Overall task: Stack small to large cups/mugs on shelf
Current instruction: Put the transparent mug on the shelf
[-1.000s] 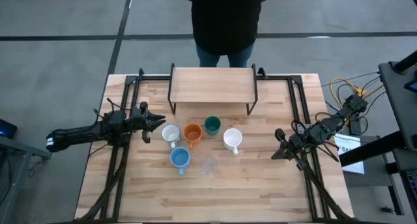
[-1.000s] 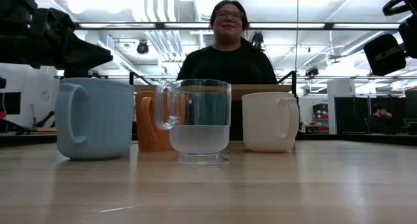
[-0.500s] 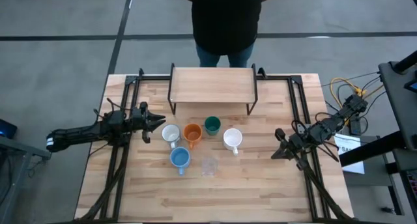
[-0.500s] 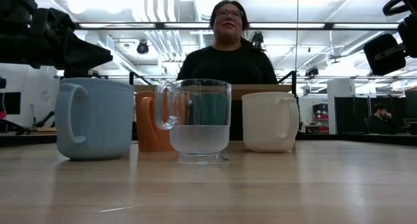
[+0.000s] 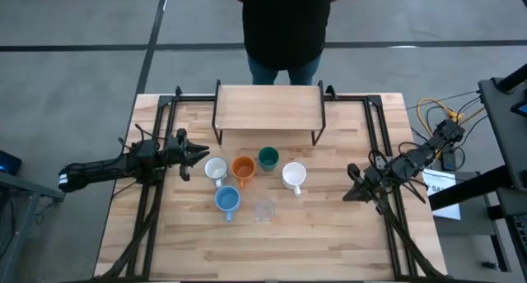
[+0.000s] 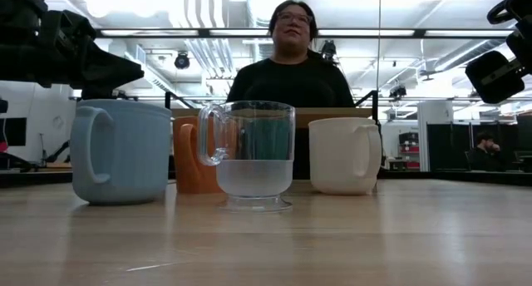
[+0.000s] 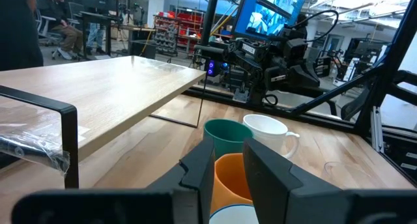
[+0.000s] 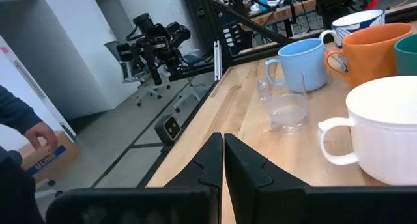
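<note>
A workshop with bright ceiling lights is seen behind the tabletop (image 5: 272, 242), and a person in a dark top (image 5: 286, 20) stands at its far edge. The shelf (image 5: 268, 108) is set at the far middle of the tabletop and nothing is on it yet.

In front of the shelf the cups are gathered close together: a patterned white mug (image 5: 216, 169), an orange mug (image 5: 243, 168), a green cup (image 5: 268, 158) and a plain white mug (image 5: 294, 176) in a loose row, with a blue mug (image 5: 227, 200) and a clear glass (image 5: 263, 210) nearer the front.

Almost nothing has changed over the last second. The cups have not moved, the left gripper (image 5: 199, 154) has stayed where it was, and only a slight shift of the right gripper (image 5: 349, 192) can be made out. So stacking is judged not to have begun.

The left gripper is held partly apart, empty, just beside the patterned white mug and aimed at the row. The right gripper is pressed together on nothing, well apart from the plain white mug.

Open tabletop is left along the front and beside each arm. Between the cups the gaps are narrow, so neighbours could be knocked. The shelf's black legs (image 5: 216, 136) stand close behind the row.
</note>
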Available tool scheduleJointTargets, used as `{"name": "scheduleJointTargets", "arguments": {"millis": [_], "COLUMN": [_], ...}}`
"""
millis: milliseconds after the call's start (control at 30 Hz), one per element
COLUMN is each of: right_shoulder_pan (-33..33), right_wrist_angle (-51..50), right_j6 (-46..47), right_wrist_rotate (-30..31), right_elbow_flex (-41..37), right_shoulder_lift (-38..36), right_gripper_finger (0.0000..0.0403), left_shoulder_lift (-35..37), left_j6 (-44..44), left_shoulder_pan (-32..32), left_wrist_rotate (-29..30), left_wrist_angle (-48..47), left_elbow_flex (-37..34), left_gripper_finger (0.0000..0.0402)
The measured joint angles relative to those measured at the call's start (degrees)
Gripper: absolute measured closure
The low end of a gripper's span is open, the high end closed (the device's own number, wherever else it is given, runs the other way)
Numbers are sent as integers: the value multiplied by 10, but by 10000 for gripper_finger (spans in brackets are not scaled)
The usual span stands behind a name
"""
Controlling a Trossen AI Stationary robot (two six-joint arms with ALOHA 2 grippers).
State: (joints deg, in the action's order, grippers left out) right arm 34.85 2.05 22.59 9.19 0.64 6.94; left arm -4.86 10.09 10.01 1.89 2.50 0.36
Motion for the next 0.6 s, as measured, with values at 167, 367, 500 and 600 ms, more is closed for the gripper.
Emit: {"name": "scheduleJointTargets", "arguments": {"millis": [167,367,500,600], "right_shoulder_pan": [0,0,0,0], "right_wrist_angle": [1,1,-1,-1], "right_j6": [7,44,24,-18], "right_wrist_rotate": [-1,-1,-1,-1], "right_elbow_flex": [0,0,0,0], "right_shoulder_lift": [0,0,0,0], "right_gripper_finger": [394,394,394,394], "left_shoulder_lift": [0,0,0,0], "left_j6": [0,0,0,0], "left_shoulder_pan": [0,0,0,0], "left_wrist_rotate": [0,0,0,0], "left_wrist_angle": [0,0,0,0], "left_elbow_flex": [0,0,0,0], "left_gripper_finger": [333,333,333,333]}}
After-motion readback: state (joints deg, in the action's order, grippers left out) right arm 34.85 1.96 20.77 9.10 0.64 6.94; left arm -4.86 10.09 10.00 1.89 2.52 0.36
